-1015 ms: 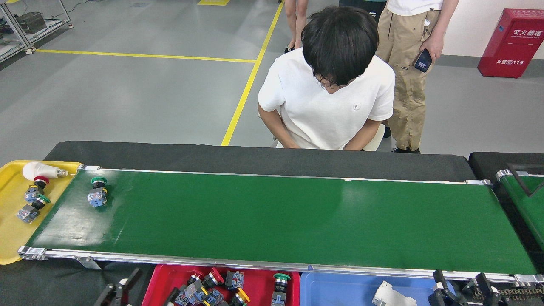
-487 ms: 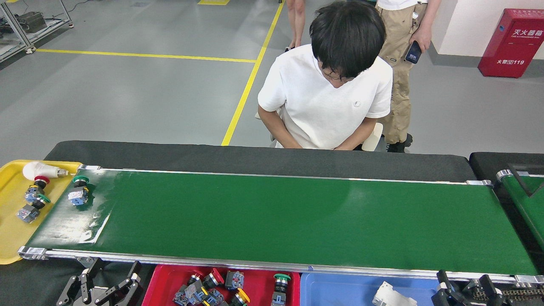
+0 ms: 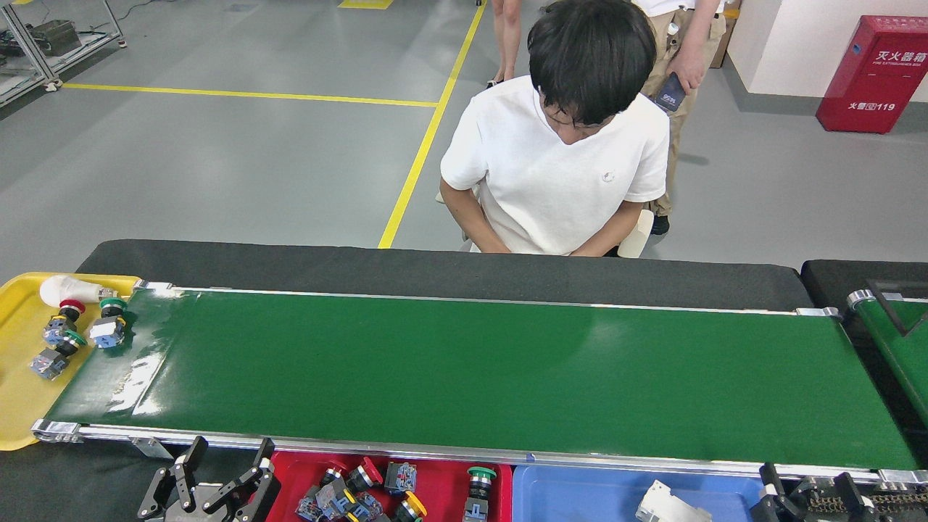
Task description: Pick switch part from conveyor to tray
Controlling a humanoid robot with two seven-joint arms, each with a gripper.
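A green-capped switch part (image 3: 109, 325) sits at the conveyor's (image 3: 464, 377) left end, at eleven o'clock from the wide-spread, empty left gripper (image 3: 217, 471).

You saw the conveyor (image 3: 464, 377) as a glossy green belt edged by bright metal rails. The table (image 3: 435, 272) wore matt black cloth, and the trays (image 3: 18, 391) looked like smooth plastic.

A grey floor (image 3: 217, 159) fills the upper half of the frame, crossed by yellow lines (image 3: 424, 138). A red cabinet (image 3: 873, 72) stands against a white wall (image 3: 768, 43) at upper right; a metal rack (image 3: 32, 43) sits at upper left
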